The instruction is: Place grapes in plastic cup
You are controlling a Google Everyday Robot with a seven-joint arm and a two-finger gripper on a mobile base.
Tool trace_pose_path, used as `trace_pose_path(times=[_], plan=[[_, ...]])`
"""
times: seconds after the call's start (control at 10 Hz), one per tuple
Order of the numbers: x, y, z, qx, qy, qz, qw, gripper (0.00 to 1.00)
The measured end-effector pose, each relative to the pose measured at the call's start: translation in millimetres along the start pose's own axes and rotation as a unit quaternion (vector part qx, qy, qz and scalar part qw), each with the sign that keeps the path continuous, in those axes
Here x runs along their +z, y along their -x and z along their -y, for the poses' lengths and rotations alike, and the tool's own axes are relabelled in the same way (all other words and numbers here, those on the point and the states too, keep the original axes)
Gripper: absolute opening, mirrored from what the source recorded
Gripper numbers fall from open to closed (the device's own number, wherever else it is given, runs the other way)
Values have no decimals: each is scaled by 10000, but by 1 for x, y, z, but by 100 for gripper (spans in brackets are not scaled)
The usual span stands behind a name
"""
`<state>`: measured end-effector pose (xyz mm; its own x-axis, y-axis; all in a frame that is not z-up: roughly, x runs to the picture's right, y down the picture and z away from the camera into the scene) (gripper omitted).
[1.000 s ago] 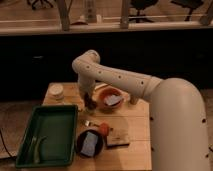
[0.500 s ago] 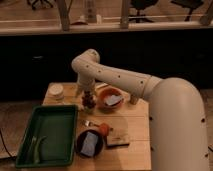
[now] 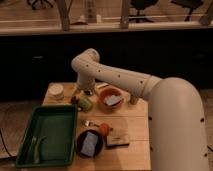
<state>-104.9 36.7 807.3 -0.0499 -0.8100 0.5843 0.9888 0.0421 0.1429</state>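
The small light-green plastic cup (image 3: 86, 104) stands on the wooden table (image 3: 135, 117), between the white container and the orange bowl. A small dark clump that looks like the grapes (image 3: 75, 100) sits just left of the cup, touching or nearly touching it. My gripper (image 3: 87, 93) hangs at the end of the white arm, directly above and behind the cup, and its dark fingertips show below the wrist.
A white lidded round container (image 3: 56, 91) is at the back left. An orange bowl (image 3: 111, 98) stands right of the cup. A green tray (image 3: 47, 132) fills the front left. A black bowl (image 3: 90, 143) holding a blue item, an orange fruit (image 3: 103, 129) and a brown block (image 3: 118, 140) lie in front.
The arm and gripper stay over the cup with hardly any shift. The dark clump, earlier at the gripper's fingers, is now left of the green cup. The table's other objects have not moved.
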Motion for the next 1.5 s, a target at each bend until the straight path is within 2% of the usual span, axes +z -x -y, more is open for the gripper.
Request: trace_pose_path(times=[1.5], plan=[[-1, 0, -4, 36, -39, -2, 10000, 80]])
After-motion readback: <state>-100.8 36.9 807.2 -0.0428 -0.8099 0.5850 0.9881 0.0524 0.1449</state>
